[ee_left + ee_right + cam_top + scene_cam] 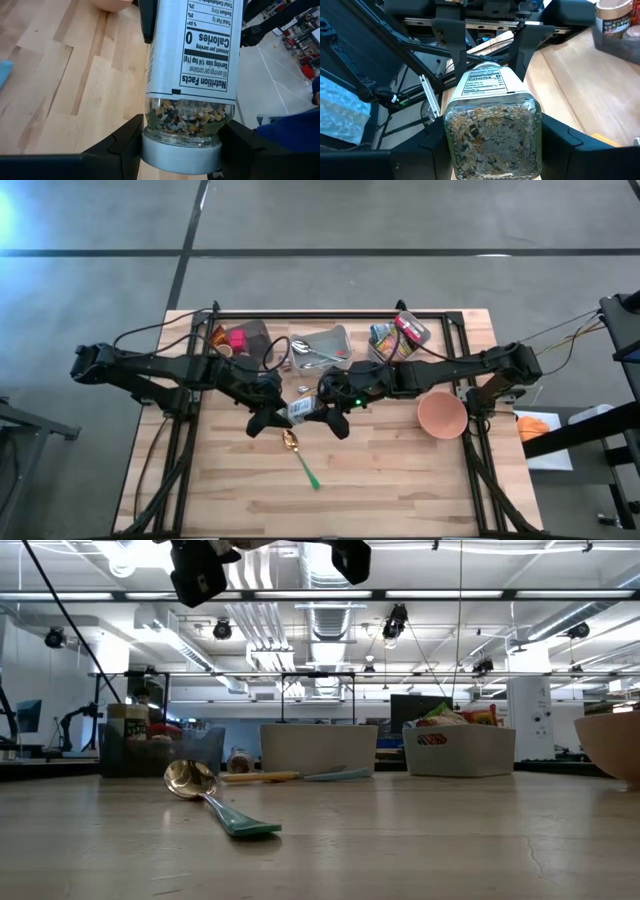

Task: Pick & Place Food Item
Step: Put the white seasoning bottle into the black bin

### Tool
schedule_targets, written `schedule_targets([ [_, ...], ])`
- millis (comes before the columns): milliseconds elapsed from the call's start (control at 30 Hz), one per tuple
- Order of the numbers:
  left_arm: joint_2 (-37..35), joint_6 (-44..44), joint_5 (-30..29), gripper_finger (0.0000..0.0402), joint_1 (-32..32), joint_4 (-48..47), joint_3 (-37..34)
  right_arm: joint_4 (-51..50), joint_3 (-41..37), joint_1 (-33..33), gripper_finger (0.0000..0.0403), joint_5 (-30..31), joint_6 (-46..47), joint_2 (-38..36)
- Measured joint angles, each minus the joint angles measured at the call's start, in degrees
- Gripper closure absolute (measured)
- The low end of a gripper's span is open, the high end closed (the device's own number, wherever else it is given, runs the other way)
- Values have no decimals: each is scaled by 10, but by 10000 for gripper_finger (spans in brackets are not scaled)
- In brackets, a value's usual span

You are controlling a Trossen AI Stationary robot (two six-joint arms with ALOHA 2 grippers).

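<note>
A glass spice jar (300, 410) with a white nutrition label and a grey cap hangs above the middle of the table, lying level between my two grippers. My left gripper (270, 415) is shut on its cap end. My right gripper (328, 412) is shut on its glass end, where the mixed seasoning shows. Below the jar, a spoon (292, 442) with a gold bowl and a green handle lies flat on the wooden table (400, 490). In the low view, only dark parts of my arms show, at the top edge. My left gripper pinches the jar's grey cap (180, 152) between its two fingers (122, 142), coming from the table's left, roughly level. The jar reaches away from it, clear of the table. My right gripper pinches the clear glass end (492, 135) between its two fingers (560, 145), coming from the table's right. The jar lies level and lifted clear.
Along the far edge stand a dark bin (240, 340) with red items, a clear tray (322, 347) of utensils and a bin (395, 337) of food packages. An orange bowl (441, 415) sits at the right. Bare wood lies toward the near edge.
</note>
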Motion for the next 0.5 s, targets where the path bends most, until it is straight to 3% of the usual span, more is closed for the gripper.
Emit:
schedule_targets([
  [67, 0, -12, 0, 187, 0, 2, 0, 0, 0, 0, 205, 0, 7, -1],
  [267, -13, -49, -1, 73, 4, 1, 16, -5, 0, 0, 205, 17, 14, -20],
  [500, -26, -60, -16, 39, 27, -4, 68, -8, 0, 0, 205, 63, -9, -70],
])
